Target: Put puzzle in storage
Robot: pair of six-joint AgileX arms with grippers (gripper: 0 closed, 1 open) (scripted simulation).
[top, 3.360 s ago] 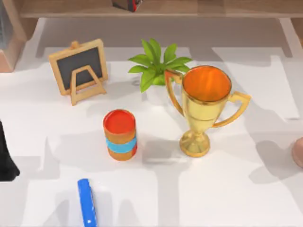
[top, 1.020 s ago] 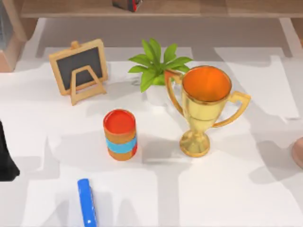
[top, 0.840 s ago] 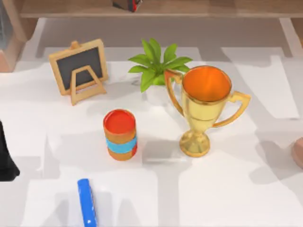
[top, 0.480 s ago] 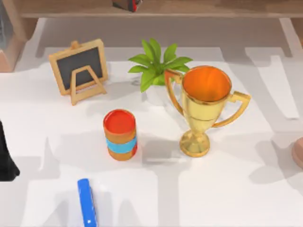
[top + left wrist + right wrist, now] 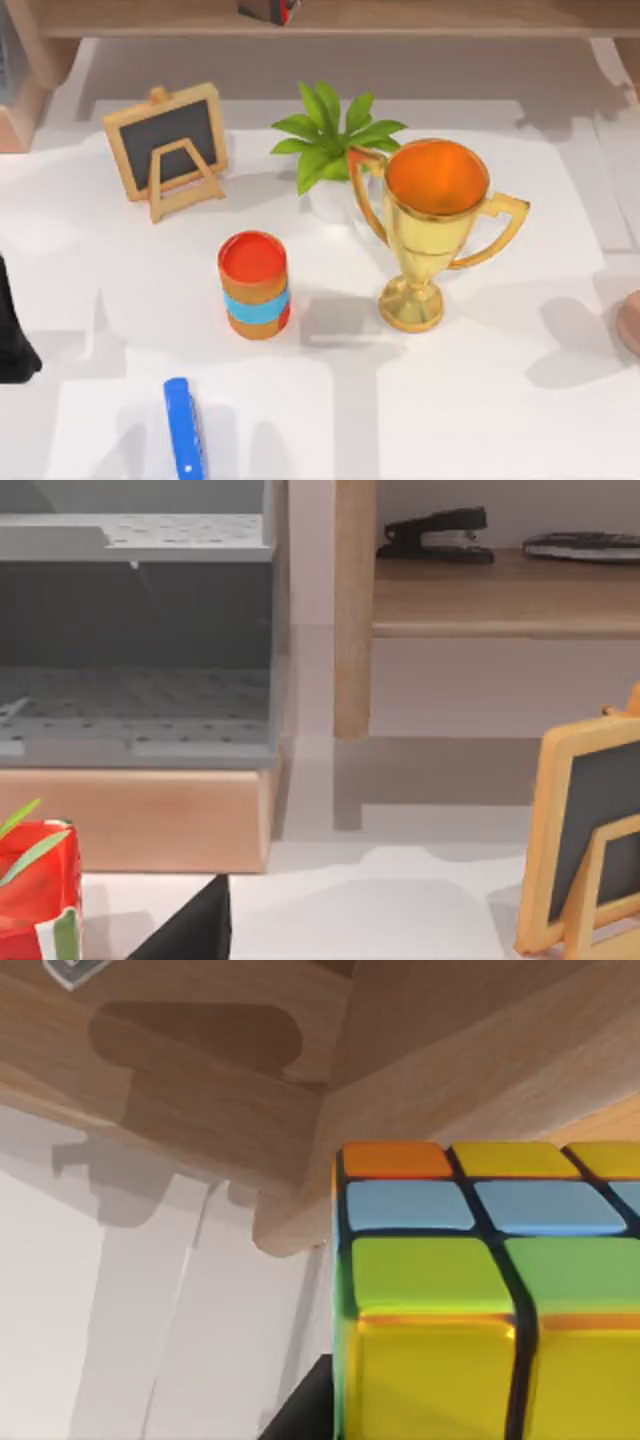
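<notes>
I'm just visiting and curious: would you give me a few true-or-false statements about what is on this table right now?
1. The trophy stands upright, right of the can. True.
2. The plant lies at the table's near edge. False: it stands farther back, beside the trophy.
3. A puzzle cube fills much of the right wrist view, close to wooden boards. True.
4. The chalkboard lies flat. False: it stands propped on its easel.
5. A stapler sits on a wooden shelf. True.
6. The blue marker is inside the trophy. False: it lies on the table.

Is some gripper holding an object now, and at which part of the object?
The puzzle cube sits close before the right wrist camera, likely carried by the right gripper; the grip place is hidden. The left arm holds nothing visible.
</notes>
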